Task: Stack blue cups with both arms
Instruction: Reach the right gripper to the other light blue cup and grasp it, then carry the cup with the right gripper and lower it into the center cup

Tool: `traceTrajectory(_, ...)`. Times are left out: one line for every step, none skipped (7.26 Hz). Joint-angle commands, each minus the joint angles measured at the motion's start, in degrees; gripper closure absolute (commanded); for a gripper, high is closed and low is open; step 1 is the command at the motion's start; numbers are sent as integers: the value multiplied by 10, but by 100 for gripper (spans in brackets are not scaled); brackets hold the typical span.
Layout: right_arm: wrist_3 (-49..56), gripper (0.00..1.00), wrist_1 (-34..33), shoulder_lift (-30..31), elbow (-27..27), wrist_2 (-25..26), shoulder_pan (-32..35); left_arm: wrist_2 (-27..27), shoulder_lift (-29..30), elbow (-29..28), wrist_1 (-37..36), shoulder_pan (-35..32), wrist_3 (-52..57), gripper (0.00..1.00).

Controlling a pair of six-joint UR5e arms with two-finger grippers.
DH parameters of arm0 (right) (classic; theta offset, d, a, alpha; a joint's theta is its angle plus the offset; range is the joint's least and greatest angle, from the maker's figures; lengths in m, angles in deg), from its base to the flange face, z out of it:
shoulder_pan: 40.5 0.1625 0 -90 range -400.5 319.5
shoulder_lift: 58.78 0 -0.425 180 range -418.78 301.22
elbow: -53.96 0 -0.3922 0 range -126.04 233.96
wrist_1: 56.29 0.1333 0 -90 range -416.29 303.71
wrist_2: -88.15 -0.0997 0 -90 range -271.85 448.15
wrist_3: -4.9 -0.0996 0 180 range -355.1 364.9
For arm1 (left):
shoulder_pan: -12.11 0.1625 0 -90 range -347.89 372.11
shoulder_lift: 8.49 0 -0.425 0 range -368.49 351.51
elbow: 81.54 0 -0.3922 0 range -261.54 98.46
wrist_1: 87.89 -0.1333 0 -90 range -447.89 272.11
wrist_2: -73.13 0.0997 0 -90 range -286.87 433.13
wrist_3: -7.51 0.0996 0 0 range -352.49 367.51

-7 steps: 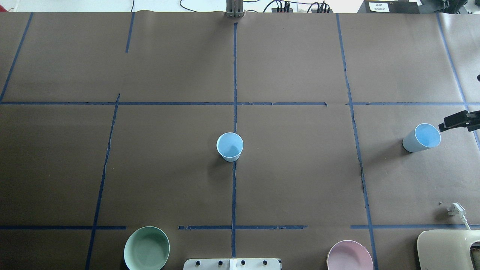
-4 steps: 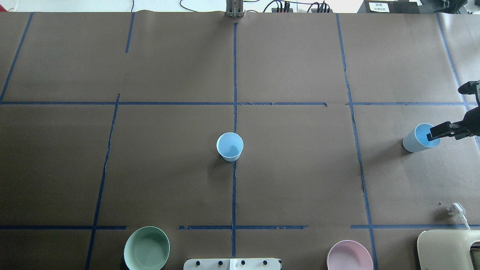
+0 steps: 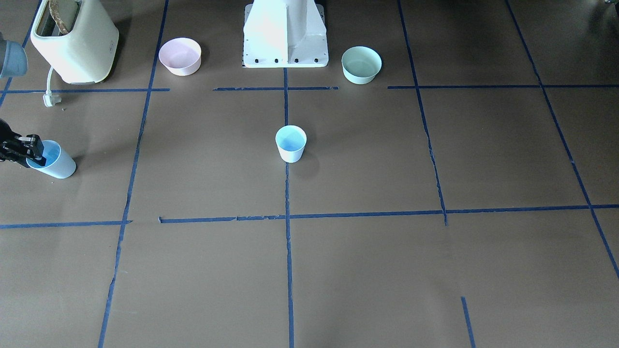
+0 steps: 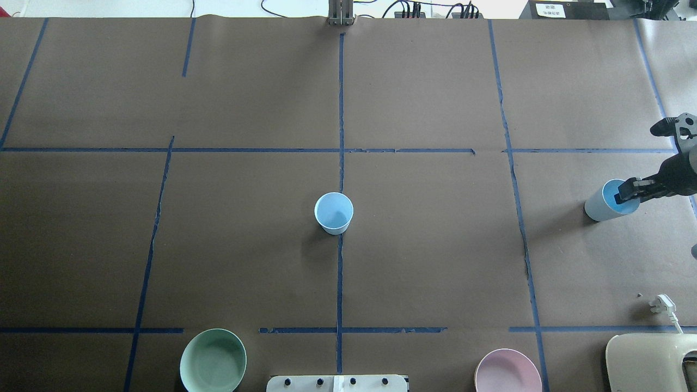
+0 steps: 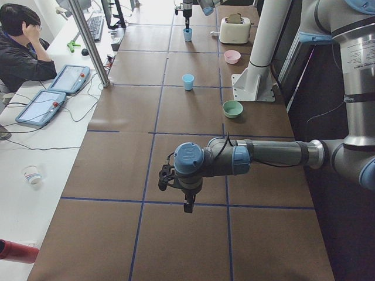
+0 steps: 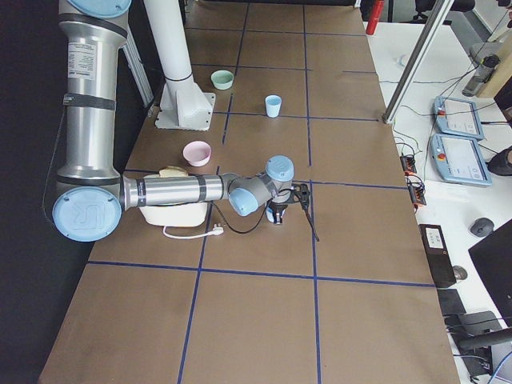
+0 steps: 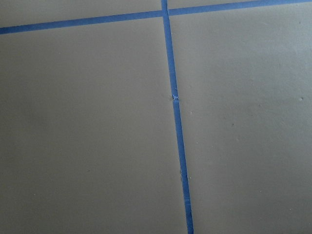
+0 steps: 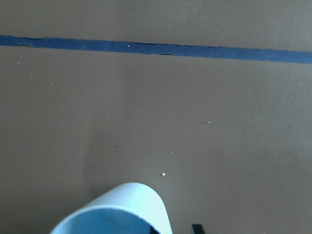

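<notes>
One blue cup [image 4: 334, 212] stands upright at the table's centre, also in the front view [image 3: 290, 143]. The second blue cup [image 4: 601, 206] stands near the right edge [image 3: 55, 166]. My right gripper [image 4: 631, 191] is at this cup's rim and closing. One fingertip [image 3: 36, 146] dips into the mouth. In the right wrist view the cup's rim [image 8: 131, 200] fills the bottom edge. My left gripper [image 5: 176, 186] hangs above bare table far from both cups. It shows only in the left side view, so I cannot tell its state.
A mint-green bowl [image 4: 213, 360] and a pink bowl [image 4: 508, 371] sit at the near edge beside the white pedestal [image 3: 285, 34]. A cream toaster [image 4: 650, 362] with a loose white plug [image 4: 663, 303] stands at the near right. An operator [image 5: 20, 47] sits beyond the table.
My right gripper came in from the right edge, moving left, and its fingertip now sits in the right cup's mouth. Both cups stayed where they were.
</notes>
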Motion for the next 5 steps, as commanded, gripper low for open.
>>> traceTrajectory(0, 100, -7, -8, 9, -7, 0, 3, 0, -1, 0, 0, 0, 0)
traceTrajectory(-1, 100, -32, -26, 18, -18, 1, 3, -1, -2, 0, 0, -1, 0)
traceTrajectory(-3, 100, -99, -48, 56, -18, 1, 3, -1, -1, 0, 0, -1, 0)
traceTrajectory(-34, 100, -197, -93, 107, -15, 1, 4, -1, -1, 0, 0, -2, 0)
traceTrajectory(-97, 100, -246, -139, 133, -14, -15, 4, -3, -1, -1, 0, -2, 0)
